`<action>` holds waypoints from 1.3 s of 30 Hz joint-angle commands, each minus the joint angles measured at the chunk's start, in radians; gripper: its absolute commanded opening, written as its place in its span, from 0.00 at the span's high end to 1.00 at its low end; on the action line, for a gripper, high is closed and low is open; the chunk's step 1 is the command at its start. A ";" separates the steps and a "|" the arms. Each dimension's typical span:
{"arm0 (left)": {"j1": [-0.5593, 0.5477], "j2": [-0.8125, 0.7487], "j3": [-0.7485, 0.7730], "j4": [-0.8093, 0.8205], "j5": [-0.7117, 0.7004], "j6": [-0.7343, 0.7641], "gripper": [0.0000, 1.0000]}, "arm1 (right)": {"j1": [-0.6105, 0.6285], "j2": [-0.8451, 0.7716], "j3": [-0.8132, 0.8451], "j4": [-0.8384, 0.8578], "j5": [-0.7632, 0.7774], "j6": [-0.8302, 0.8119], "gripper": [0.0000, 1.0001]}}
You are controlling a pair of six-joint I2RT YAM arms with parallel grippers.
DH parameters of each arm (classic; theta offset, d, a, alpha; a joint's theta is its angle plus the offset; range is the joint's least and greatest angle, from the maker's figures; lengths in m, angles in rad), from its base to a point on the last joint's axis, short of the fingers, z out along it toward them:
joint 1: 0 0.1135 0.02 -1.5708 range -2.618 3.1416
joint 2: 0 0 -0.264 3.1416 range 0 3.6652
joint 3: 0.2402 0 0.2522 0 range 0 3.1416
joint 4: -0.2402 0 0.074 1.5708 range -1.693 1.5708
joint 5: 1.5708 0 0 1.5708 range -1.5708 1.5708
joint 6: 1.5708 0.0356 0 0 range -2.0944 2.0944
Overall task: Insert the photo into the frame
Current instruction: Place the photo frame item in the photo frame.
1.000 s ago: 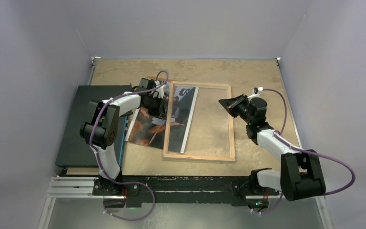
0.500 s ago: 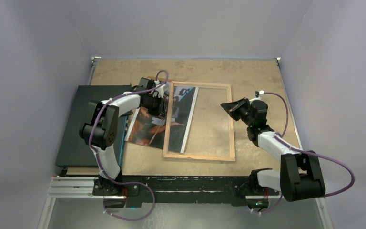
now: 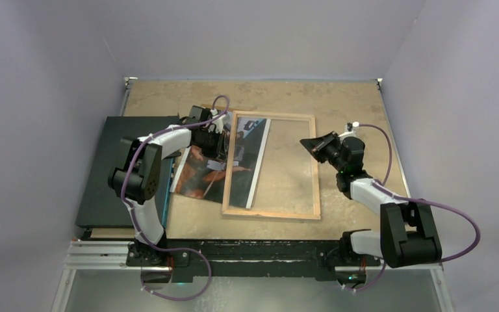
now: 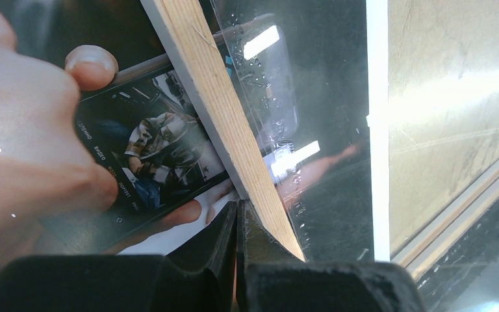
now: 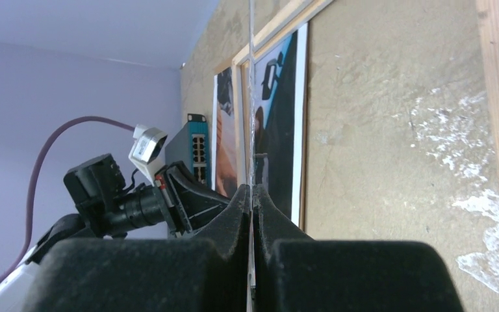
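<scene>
Frame: light, bare wood rails. Pane: clear, glossy. Photo: glossy print. Table: matt, mottled tan.

Look, the frame is pale wood all round, speckled tan table inside it. Now the photo: orange-brown, black, blue patches, 2 white strips down its side edges. Flat board plain black, walls pale lilac-grey.

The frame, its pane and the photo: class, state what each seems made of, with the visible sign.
The frame: likely bare pale wood, with grain lines along its rail. Its pane: clear glass or plastic, unclear which; scratches and glare. The photo: apparently glossy printed paper, with shiny highlights and white edge strips.
</scene>
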 commanded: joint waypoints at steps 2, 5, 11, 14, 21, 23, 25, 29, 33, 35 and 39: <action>-0.006 -0.034 0.016 0.016 0.025 -0.006 1.00 | 0.001 -0.004 -0.002 0.148 -0.061 -0.051 1.00; -0.007 -0.028 0.018 0.013 0.025 -0.004 1.00 | 0.001 -0.006 0.001 0.174 -0.068 -0.070 1.00; -0.006 -0.027 0.019 0.014 0.026 -0.004 1.00 | 0.002 0.003 0.005 0.229 -0.086 -0.105 1.00; -0.007 -0.026 0.020 0.013 0.028 -0.005 1.00 | 0.001 0.021 -0.001 0.273 -0.104 -0.114 1.00; -0.006 -0.025 0.020 0.012 0.028 -0.004 1.00 | 0.001 0.005 -0.007 0.347 -0.136 -0.184 1.00; -0.006 -0.026 0.019 0.012 0.028 -0.004 1.00 | 0.001 -0.003 -0.011 0.359 -0.138 -0.193 1.00; -0.006 -0.024 0.020 0.011 0.029 -0.005 1.00 | 0.001 -0.002 -0.012 0.360 -0.137 -0.201 1.00; -0.006 -0.025 0.020 0.010 0.030 -0.007 1.00 | 0.001 0.019 -0.018 0.371 -0.139 -0.194 1.00; -0.006 -0.027 0.019 0.009 0.030 -0.005 1.00 | 0.001 0.041 -0.017 0.389 -0.151 -0.195 1.00; -0.007 -0.028 0.019 0.007 0.031 -0.005 1.00 | 0.001 0.045 -0.012 0.388 -0.155 -0.200 1.00; -0.006 -0.028 0.022 0.006 0.032 -0.005 1.00 | 0.002 0.066 -0.001 0.385 -0.177 -0.207 1.00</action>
